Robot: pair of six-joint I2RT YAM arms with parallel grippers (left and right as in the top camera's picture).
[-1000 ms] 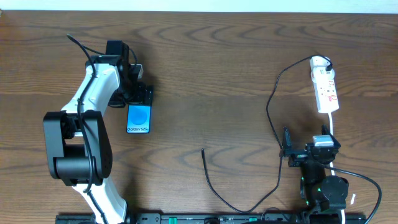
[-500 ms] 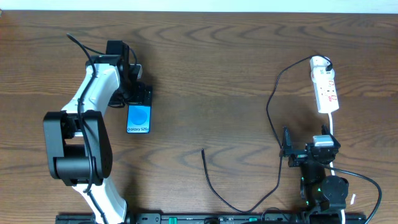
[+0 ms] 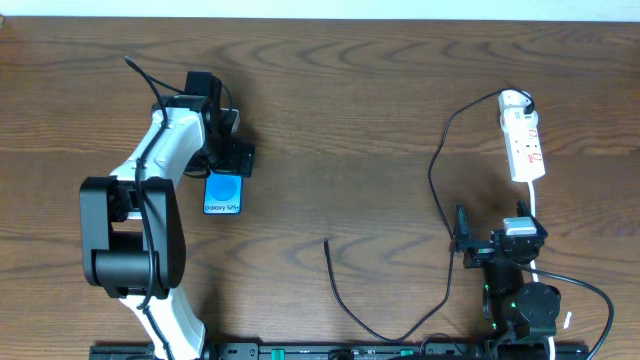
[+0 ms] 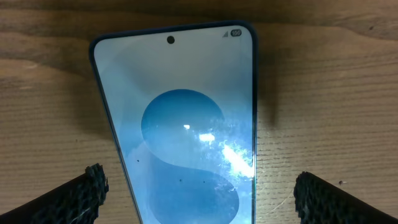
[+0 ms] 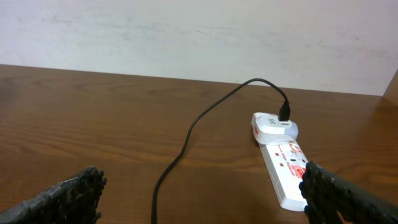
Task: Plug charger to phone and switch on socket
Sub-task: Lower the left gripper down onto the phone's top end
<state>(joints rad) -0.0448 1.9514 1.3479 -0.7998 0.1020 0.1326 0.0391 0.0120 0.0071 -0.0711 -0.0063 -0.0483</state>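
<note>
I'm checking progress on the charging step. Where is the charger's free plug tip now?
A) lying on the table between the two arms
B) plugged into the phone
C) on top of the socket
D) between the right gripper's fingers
A: the charger tip lies on the bare table, well apart from the phone.

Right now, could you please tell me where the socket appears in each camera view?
Overhead: the socket lies at the upper right, running top to bottom.
Left wrist: not in it; the phone fills the view.
Right wrist: the socket sits at the lower right, angled away.
Shared landmark: the charger, its black cable plugged in at the socket's rounded end, shows in the overhead and right wrist views.
</note>
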